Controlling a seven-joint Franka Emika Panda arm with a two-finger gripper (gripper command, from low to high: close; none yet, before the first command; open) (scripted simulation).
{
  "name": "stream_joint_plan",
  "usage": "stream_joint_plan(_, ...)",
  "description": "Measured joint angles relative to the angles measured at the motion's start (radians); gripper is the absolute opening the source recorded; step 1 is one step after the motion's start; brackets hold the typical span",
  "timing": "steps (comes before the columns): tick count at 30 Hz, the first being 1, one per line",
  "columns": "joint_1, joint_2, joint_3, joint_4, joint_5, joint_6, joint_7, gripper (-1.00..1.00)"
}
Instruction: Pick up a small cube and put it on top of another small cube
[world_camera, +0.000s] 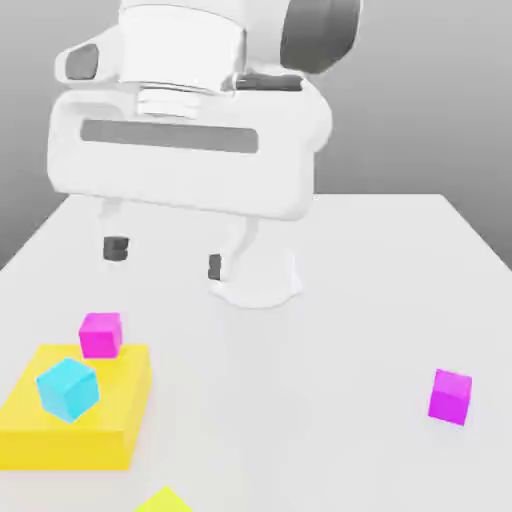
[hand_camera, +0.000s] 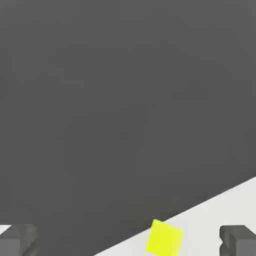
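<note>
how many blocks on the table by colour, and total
magenta cubes: 2, one on the yellow slab, one at the exterior view's right
cyan cube: 1
yellow: 2, the large flat slab and a small yellow block at the table's near edge
total: 5

place: simulated test bench | cues: plain white table (world_camera: 400, 300), flat grey backdrop, untextured blocks

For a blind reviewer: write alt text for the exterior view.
A white robot arm's open gripper hangs above a white table, holding nothing. Below it, a cyan cube and magenta cube sit on a yellow block; another magenta cube sits apart.
</note>
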Motion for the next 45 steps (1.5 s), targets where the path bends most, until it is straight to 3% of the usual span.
stream_joint_plan(11, -0.034, 0.391, -0.021, 0.009, 0.064, 0.120, 0.146, 0.00)
stream_joint_plan(15, -0.033, 0.536, -0.027, 0.034, 0.068, 0.219, 0.159, 0.00)
stream_joint_plan(16, -0.031, 0.567, -0.029, 0.041, 0.066, 0.243, 0.161, -1.00)
stream_joint_plan(22, -0.031, 0.583, -0.030, 0.044, 0.065, 0.256, 0.162, -1.00)
stream_joint_plan(28, -0.042, 0.416, -0.029, -0.001, 0.065, 0.134, 0.146, -1.00)
stream_joint_plan(37, -0.158, 0.098, -0.134, -0.219, -0.055, 0.032, -0.033, -1.00)
stream_joint_plan(45, -0.247, -0.190, -0.215, -0.420, -0.052, -0.049, -0.279, -1.00)
